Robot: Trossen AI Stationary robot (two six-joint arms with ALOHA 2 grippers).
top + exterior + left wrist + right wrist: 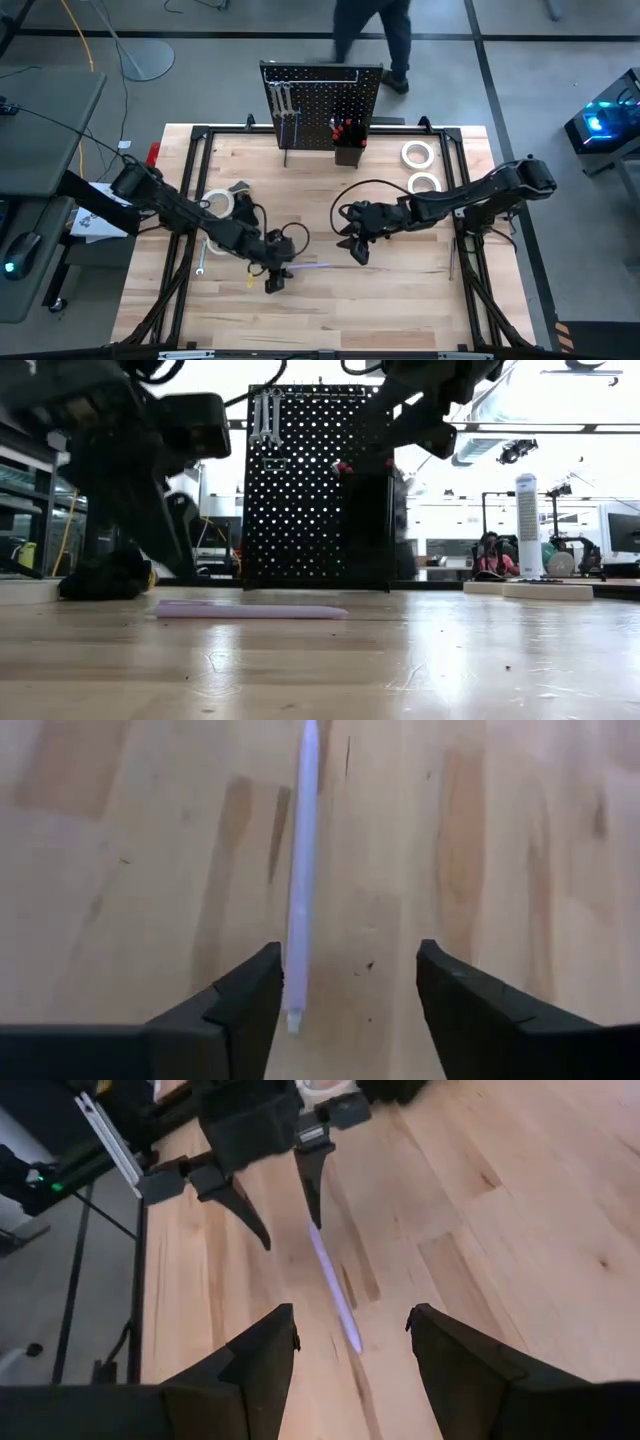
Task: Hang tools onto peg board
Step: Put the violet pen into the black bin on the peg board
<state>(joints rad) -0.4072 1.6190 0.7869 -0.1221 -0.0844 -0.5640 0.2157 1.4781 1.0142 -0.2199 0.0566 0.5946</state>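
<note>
A slim pale-violet tool [308,267] lies flat on the wooden table, its length running left to right. My left gripper [272,280] is open and low over the tool's left end [293,1018], which sits between the fingers, close to one of them. My right gripper [355,250] hangs open above the table, right of the tool, with nothing between its fingers. The peg board [320,95] stands upright at the far edge. Silver wrenches [283,105] hang on it, and red-handled screwdrivers [345,130] stand in its black bin. My left gripper comes down on a slant from the table's left with a finger on either side of the tool's left end [293,1018]. The end lies right beside one finger [255,990]; I cannot tell whether that finger touches it. The tool rests flat on the table.
Two white tape rolls [418,153] lie at the far right and two more by the left arm. A silver wrench [200,262] lies near the left edge. A person [385,40] stands behind the peg board. Bare wood stretches along the near edge.
</note>
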